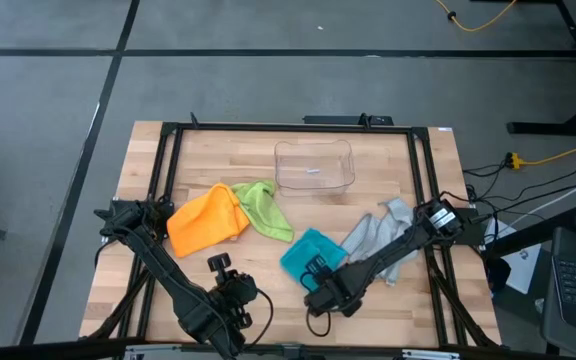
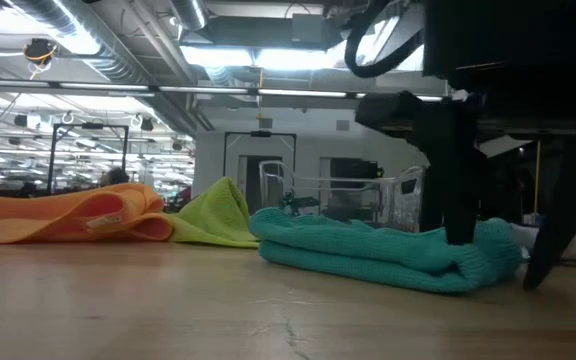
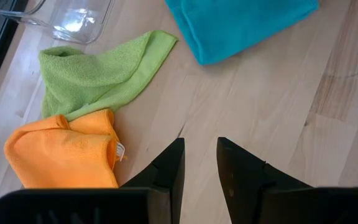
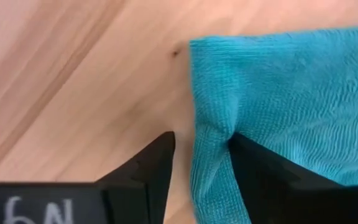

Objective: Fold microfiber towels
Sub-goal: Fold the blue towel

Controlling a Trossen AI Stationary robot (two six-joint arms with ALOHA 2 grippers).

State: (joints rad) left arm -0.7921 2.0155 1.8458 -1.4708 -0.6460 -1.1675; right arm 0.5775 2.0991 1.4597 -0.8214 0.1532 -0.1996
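My right hand [image 4: 201, 162] low at the near edge, fingers apart astride the folded teal towel's [image 1: 313, 252] nubby hem | towel on wood-grain counter [image 1: 418, 310], right of centre | left hand [image 3: 199, 171] slightly apart, empty

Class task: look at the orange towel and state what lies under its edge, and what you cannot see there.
The orange towel overlaps a corner of the green towel, with the wooden table beneath both. How far the green cloth runs underneath is covered.
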